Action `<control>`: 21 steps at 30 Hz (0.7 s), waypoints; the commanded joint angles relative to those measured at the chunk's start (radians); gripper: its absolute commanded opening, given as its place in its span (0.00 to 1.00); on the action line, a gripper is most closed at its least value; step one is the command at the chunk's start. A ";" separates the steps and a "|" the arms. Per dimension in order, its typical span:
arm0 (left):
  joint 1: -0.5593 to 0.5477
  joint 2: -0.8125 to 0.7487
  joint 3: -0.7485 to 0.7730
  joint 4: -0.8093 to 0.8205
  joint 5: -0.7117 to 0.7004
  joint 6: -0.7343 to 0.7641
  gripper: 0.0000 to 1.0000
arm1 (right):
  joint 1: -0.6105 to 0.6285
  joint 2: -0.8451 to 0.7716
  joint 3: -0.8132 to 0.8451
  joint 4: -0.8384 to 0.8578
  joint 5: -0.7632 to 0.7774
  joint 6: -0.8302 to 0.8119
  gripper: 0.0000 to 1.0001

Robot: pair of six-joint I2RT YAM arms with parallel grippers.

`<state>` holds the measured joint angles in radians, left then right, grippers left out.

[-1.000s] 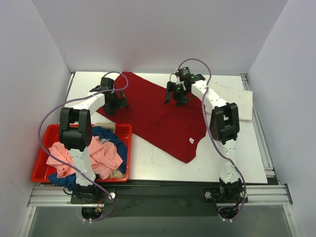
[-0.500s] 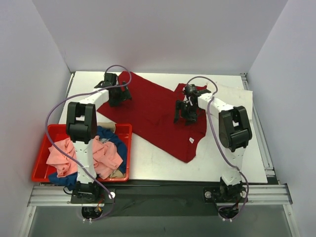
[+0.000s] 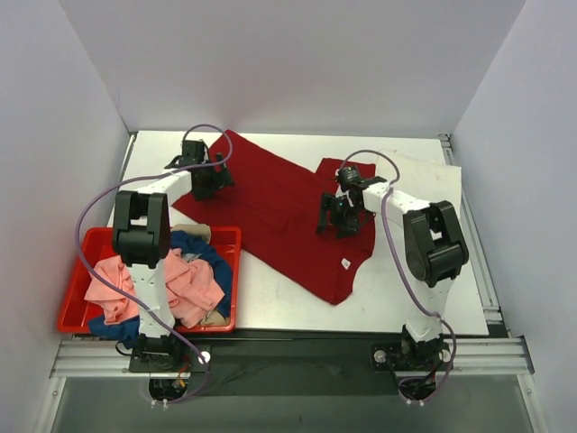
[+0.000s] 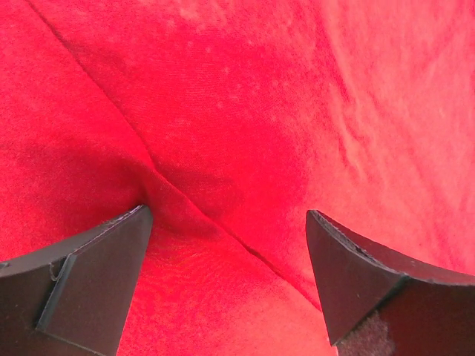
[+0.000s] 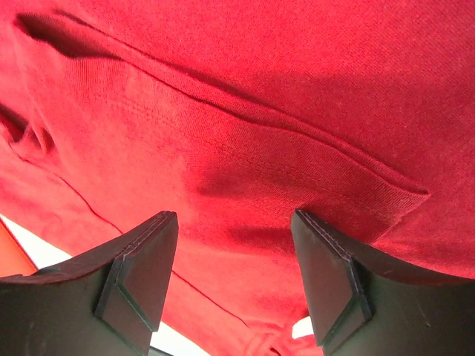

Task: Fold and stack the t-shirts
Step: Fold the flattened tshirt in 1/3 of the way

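Since the earlier frame the right pincer [image 3: 341, 218] has come nearer across the dark red t-shirt [image 3: 270, 212]; jaws released, astride a raised fold. The left pincer [image 3: 204, 179] is released wide on its far-left part. Shirt lies spread diagonally mid-surface [image 3: 288, 311]. The other t-shirts [image 3: 185, 284] are heaped in the red bin [image 3: 232, 271], near-left corner.

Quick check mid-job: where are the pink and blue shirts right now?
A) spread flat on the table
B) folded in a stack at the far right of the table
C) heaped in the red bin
C: the pink shirt and blue shirt lie heaped in the red bin; only the dark red shirt is spread on the table.
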<state>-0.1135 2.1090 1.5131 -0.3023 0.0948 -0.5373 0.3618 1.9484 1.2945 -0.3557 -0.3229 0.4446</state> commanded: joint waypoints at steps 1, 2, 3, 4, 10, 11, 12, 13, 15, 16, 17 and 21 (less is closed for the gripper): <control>0.015 0.011 -0.074 -0.107 -0.020 0.022 0.97 | 0.019 -0.002 -0.116 -0.146 0.010 0.029 0.64; 0.015 0.006 -0.089 -0.107 -0.024 0.023 0.97 | 0.022 -0.008 -0.132 -0.147 0.010 0.034 0.64; 0.017 -0.004 -0.096 -0.112 -0.027 0.023 0.97 | 0.026 -0.012 -0.153 -0.149 0.010 0.039 0.64; 0.017 -0.009 -0.105 -0.115 -0.035 0.022 0.97 | 0.028 -0.016 -0.162 -0.150 0.008 0.039 0.64; 0.015 -0.056 -0.154 -0.147 -0.069 0.016 0.97 | 0.055 -0.039 -0.202 -0.169 -0.001 0.046 0.64; 0.015 -0.063 -0.163 -0.152 -0.073 0.014 0.97 | 0.060 -0.042 -0.204 -0.172 -0.001 0.048 0.64; 0.014 -0.075 -0.174 -0.155 -0.076 0.013 0.97 | 0.063 -0.045 -0.205 -0.175 -0.002 0.046 0.64; 0.012 -0.083 -0.179 -0.155 -0.081 0.013 0.97 | 0.071 -0.046 -0.207 -0.178 -0.004 0.043 0.64; 0.006 -0.098 -0.180 -0.150 -0.076 0.016 0.97 | 0.077 -0.058 -0.198 -0.187 0.004 0.040 0.64; 0.003 -0.101 -0.173 -0.146 -0.070 0.020 0.97 | 0.077 -0.072 -0.190 -0.192 0.005 0.036 0.64; -0.006 -0.104 -0.163 -0.143 -0.064 0.025 0.97 | 0.077 -0.078 -0.169 -0.196 0.005 0.031 0.64; -0.031 -0.092 -0.064 -0.156 -0.052 0.042 0.97 | 0.072 -0.112 -0.069 -0.247 0.028 0.011 0.64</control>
<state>-0.1268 2.0052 1.3933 -0.3553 0.0586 -0.5251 0.4316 1.8511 1.1774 -0.4297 -0.3397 0.4835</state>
